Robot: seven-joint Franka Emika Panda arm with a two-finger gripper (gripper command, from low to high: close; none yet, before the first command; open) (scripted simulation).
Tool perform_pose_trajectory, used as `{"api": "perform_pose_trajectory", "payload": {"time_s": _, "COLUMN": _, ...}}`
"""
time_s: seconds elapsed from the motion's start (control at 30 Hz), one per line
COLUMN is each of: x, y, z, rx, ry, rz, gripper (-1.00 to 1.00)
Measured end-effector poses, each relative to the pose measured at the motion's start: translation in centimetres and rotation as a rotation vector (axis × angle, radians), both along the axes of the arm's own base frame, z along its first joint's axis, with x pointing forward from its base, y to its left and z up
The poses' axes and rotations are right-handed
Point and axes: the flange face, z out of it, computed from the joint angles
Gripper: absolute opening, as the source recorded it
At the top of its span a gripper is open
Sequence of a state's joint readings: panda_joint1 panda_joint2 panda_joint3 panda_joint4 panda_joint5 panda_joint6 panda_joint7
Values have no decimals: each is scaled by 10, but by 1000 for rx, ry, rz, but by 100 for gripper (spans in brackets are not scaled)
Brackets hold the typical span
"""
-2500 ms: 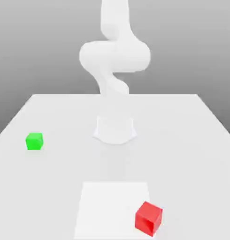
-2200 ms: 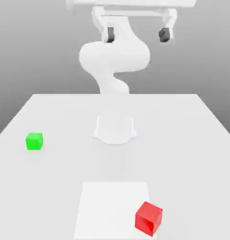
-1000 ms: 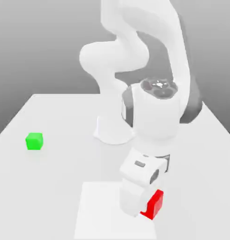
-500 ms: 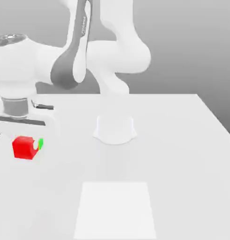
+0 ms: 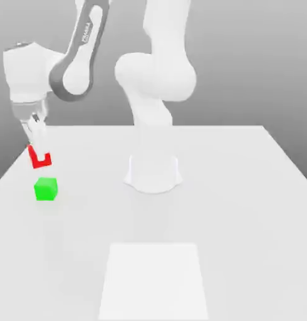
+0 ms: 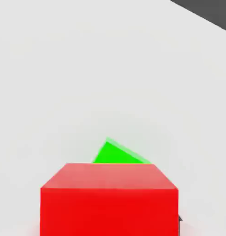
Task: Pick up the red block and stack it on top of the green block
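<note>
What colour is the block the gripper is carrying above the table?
Bright red, plain and unmarked. The red block shows best in the hand view, with the green block beyond it.

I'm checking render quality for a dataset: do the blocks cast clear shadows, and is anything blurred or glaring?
Exterior view: flat, even light, no glare; no distinct shadow under the green block; the red block is partly covered by the pincer. Hand view: red block looms large with slightly soft edges.

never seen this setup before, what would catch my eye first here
The red block stands out first, held off the table in the gripper at the exterior view's left, just above the green block, which sits on the white table. Next comes the big white arm rising from its base at the table's middle.
</note>
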State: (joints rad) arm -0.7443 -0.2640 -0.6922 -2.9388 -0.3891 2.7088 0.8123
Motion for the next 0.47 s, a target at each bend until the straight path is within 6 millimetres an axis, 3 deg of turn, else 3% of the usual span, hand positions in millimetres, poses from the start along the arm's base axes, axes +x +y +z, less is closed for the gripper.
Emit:
{"api": "perform_pose_trajectory", "payload": {"time_s": 0.4, "x": 1, "y": 2, "z": -48, "rx": 3, "ry": 3, "rz": 4, "gripper": -100}}
{"api": "perform_pose_trajectory", "payload": {"time_s": 0.43, "x": 1, "y": 2, "z": -52, "rx": 4, "ry": 5, "rz": 7, "gripper": 100}}
{"api": "perform_pose_trajectory", "payload": {"time_s": 0.47, "x": 5, "y": 3, "z": -52, "rx": 4, "ry": 5, "rz": 19, "gripper": 100}}
